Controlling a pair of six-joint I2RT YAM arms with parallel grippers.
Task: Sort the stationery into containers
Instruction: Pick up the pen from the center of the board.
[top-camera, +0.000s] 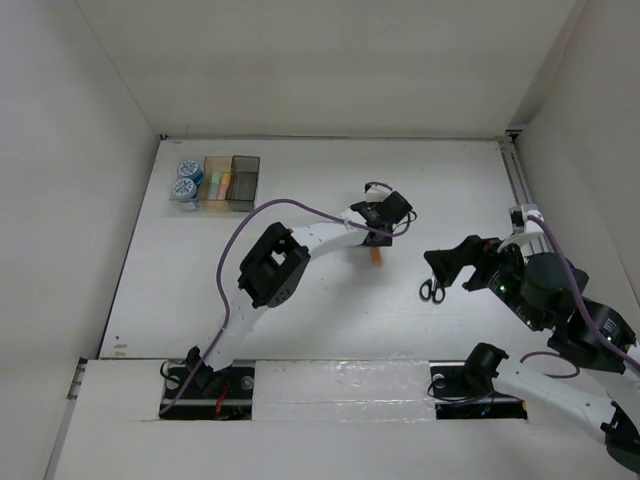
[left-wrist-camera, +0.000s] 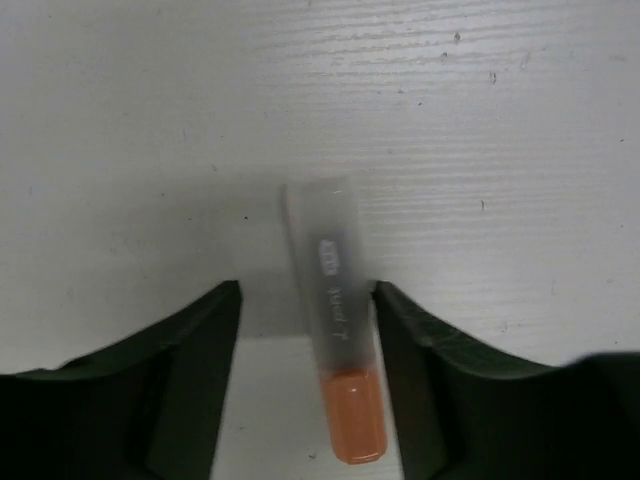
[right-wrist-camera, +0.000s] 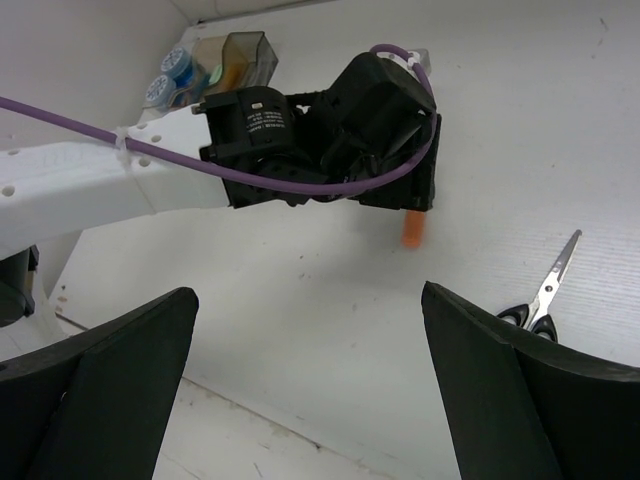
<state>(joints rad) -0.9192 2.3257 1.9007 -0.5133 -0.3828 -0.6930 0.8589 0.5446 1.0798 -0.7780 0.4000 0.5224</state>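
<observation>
An orange-capped marker stick (left-wrist-camera: 335, 330) lies on the white table between the fingers of my left gripper (left-wrist-camera: 305, 290). The right finger is against it, while a gap shows on the left side, so the jaws stand open around it. From above, the left gripper (top-camera: 385, 228) covers most of the marker (top-camera: 376, 257). The black-handled scissors (top-camera: 432, 291) lie just below my right gripper (top-camera: 447, 265), which hangs open and empty. The three joined containers (top-camera: 243, 182) stand at the far left. Two blue-and-white rolls (top-camera: 185, 178) sit in the clear one, and coloured markers (top-camera: 221, 180) in the amber one.
White walls close in the table at the left, back and right. A rail (top-camera: 515, 185) runs along the right edge. The left arm's purple cable (top-camera: 270, 207) arches over the middle of the table. The scissors (right-wrist-camera: 545, 295) point away from the right wrist.
</observation>
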